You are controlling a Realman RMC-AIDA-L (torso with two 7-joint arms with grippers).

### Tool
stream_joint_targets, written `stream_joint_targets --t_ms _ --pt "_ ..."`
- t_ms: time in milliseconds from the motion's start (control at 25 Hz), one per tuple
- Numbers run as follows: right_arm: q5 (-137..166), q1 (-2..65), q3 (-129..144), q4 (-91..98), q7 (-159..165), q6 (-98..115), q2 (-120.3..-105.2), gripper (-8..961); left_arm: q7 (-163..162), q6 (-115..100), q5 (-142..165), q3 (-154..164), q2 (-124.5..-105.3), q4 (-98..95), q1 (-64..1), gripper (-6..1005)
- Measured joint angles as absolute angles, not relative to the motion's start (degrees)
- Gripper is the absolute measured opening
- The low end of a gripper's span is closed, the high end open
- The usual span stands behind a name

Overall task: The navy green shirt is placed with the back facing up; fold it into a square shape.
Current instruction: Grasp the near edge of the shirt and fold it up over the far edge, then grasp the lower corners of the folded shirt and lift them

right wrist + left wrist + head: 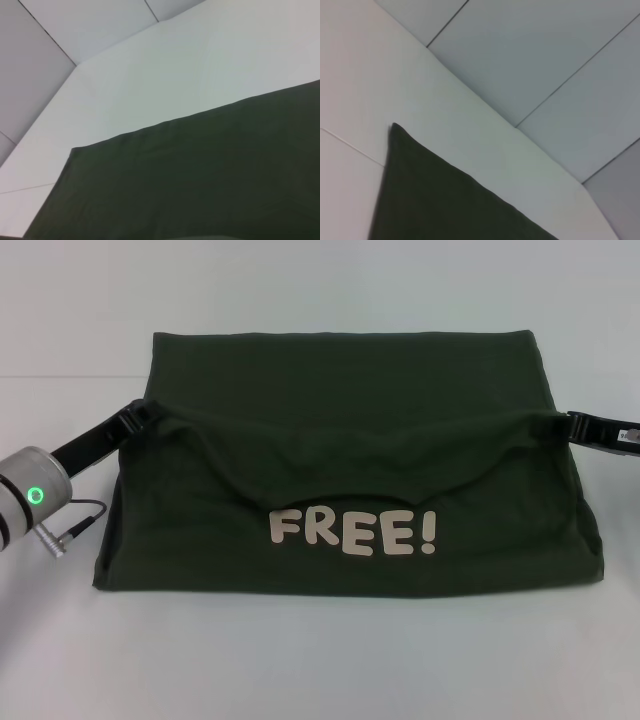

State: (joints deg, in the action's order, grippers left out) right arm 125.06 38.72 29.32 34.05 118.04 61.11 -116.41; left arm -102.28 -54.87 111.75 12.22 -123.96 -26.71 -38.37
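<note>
The navy green shirt (340, 390) lies spread on the white table, and a folded-over layer shows its cream "FREE!" lettering (352, 530) near the front. My left gripper (150, 412) pinches this layer at its left edge. My right gripper (562, 424) pinches it at the right edge. The cloth sags in a curve between them. Both grippers look shut on the fabric. The shirt also shows as a dark corner in the left wrist view (445, 200) and as a broad dark sheet in the right wrist view (200, 175).
The white table (320, 660) extends in front of and behind the shirt. The left arm's silver wrist with a green light (35, 495) and its cable (75, 520) hang over the table's left side. Grey wall panels rise beyond the table edge.
</note>
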Motion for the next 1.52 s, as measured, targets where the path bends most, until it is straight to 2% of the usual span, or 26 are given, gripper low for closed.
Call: stream_joint_targets --t_ms 320,720,840,920,1160,1280,1520 --pt "122.9 38.5 29.8 33.4 116.1 55.0 -118.35 57 -96.6 -46.9 108.4 12.2 -124.1 -22.4 -39.6 86" --pt "120.6 38.2 29.6 32.8 114.3 55.1 -118.51 580 -93.4 -45.0 104.8 12.2 -123.93 -21.0 -39.0 266" --pt "119.9 37.6 29.4 32.8 114.1 55.6 -118.49 727 -92.8 -45.0 104.8 11.9 -123.88 -21.1 -38.3 382" --pt "118.3 36.8 29.4 33.0 112.9 57.3 -118.44 762 -92.6 -46.2 104.8 11.9 -123.71 -21.3 -37.5 459" --pt "110.0 33.0 29.6 33.3 101.6 70.4 -117.46 867 -95.4 -59.7 103.6 12.4 -121.05 -21.6 -31.6 699" --pt "110.5 32.3 30.1 33.3 94.9 77.1 -117.1 919 -103.7 -65.1 103.8 16.6 -118.41 -21.3 -29.4 719" --pt "114.7 31.1 33.6 33.4 81.2 85.4 -117.49 924 -121.2 -73.3 105.9 29.1 -112.85 -22.4 -26.3 734"
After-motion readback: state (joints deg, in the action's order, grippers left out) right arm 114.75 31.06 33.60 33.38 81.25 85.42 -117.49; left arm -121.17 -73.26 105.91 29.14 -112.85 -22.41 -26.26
